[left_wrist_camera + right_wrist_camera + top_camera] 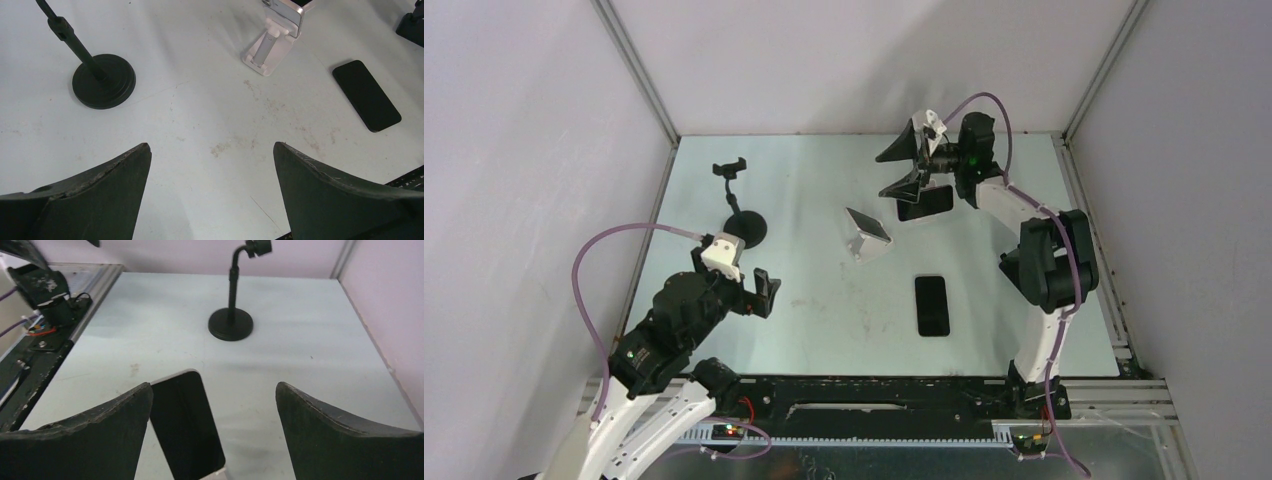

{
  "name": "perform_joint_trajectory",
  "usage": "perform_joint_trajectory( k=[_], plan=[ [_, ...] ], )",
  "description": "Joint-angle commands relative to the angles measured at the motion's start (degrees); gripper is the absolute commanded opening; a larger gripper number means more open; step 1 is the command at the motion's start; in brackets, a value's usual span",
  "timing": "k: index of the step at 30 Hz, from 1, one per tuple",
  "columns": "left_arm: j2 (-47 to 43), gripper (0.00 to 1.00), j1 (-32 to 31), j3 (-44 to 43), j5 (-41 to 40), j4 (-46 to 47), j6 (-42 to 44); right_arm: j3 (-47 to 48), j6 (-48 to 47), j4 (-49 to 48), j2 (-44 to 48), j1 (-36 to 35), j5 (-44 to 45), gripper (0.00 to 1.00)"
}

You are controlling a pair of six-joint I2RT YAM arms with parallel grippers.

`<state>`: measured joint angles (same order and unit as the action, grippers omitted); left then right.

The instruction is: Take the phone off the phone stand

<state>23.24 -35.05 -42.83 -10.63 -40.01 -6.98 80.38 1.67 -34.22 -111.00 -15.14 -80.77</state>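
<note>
A black round-based clamp stand (749, 229) stands well left of a dark phone (932, 305) lying flat on the table (824, 310).

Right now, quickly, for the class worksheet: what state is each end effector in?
Left end effector: open, holding nothing.
Right end effector: open, holding nothing.

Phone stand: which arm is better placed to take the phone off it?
Right, probably. The right gripper hangs open just beyond the white phone stand and its phone; the left gripper is open but farther left.
</note>
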Motion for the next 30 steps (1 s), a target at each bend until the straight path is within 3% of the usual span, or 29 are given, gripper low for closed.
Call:
perform_joint_trajectory(
  k=[1, 2, 7, 10, 17, 30],
  plan=[
    [0.2, 1.00, -0.3, 0.2, -1.0, 1.8, 0.8, 3.8, -15.0, 21.7, 4.5, -0.5, 6.8, 0.95],
    [0.0, 1.00, -0.3, 0.2, -1.0, 1.8, 0.8, 6.1, -20.6, 25.9, 4.6, -0.7, 6.9, 0.96],
    [0.0, 1.00, -0.3, 0.3, -0.8, 1.9, 0.8, 16.9, -51.4, 66.3, 2.9, -0.6, 9.3, 0.98],
    [0.2, 1.00, -0.2, 0.2, -0.6, 1.9, 0.8, 27.6, -64.5, 88.1, -2.1, 0.0, 10.3, 0.99],
    [0.3, 1.00, -0.2, 0.3, -0.4, 1.9, 0.9, 36.5, -79.4, 102.5, -8.6, -1.0, 18.2, 0.99],
    [0.7, 1.00, -0.2, 0.3, -0.2, 1.9, 1.0, 42.6, -86.1, 111.2, -15.7, -4.2, 18.5, 0.99]
  ],
)
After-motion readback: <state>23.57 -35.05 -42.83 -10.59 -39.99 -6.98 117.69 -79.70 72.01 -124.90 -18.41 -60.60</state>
